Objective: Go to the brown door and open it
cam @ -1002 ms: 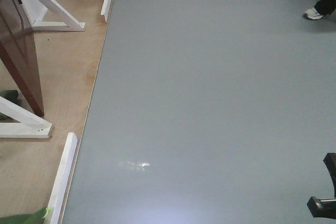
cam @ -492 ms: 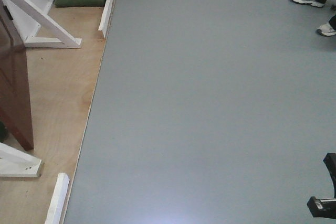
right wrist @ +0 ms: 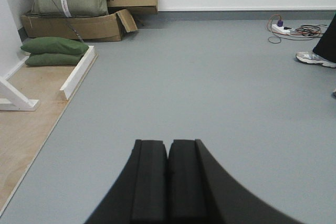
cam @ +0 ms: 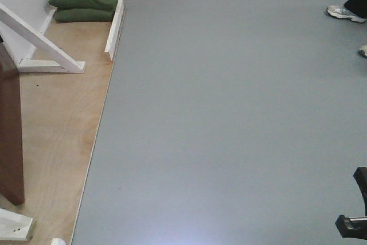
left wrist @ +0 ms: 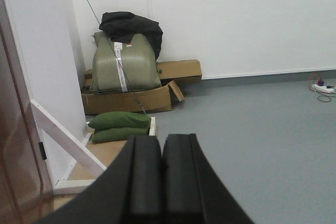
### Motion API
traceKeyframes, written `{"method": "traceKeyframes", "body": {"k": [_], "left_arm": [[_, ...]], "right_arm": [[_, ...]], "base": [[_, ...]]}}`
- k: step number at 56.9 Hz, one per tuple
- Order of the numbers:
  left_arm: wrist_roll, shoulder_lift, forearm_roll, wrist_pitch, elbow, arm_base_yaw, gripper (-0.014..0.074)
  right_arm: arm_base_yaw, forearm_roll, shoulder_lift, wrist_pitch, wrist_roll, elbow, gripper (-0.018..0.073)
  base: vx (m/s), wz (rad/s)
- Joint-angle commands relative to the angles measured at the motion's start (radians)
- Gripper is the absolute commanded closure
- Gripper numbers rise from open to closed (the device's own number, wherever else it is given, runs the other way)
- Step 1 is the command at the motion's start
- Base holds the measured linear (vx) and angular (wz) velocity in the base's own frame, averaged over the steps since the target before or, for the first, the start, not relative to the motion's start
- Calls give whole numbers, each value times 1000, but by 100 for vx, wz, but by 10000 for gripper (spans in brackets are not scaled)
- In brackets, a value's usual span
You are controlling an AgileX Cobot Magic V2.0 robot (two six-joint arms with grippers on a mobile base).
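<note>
At 6 o'clock in each wrist view, the left gripper and right gripper are pointing level and forward, jaws clenched on nothing. The brown door is standing at 9 o'clock of the front view, on the plywood platform. The approach step appears to be running; the next move is calling for a base turn toward 9 o'clock.

reddish-brown glossy door, plain grey floor, tan wood-grained platform, white braces, dark green bags.
</note>
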Motion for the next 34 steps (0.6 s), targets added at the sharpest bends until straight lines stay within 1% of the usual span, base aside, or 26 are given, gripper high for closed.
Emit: {"method": "traceKeyframes", "body": {"k": [1,23,34], "left_arm": [[-8,-15,-4,-77,-25,-5,603],[-8,-15,-4,-77,-25,-5,603],[-8,-15,-4,-77,-25,-5,603]], "right_arm": [[0,-3,-13,-81,-6,7,559],[0,-3,-13,-81,-6,5,559],[0,-3,-13,-79,-6,4,559]], "base": [[38,0],[35,3],[22,3]]}}
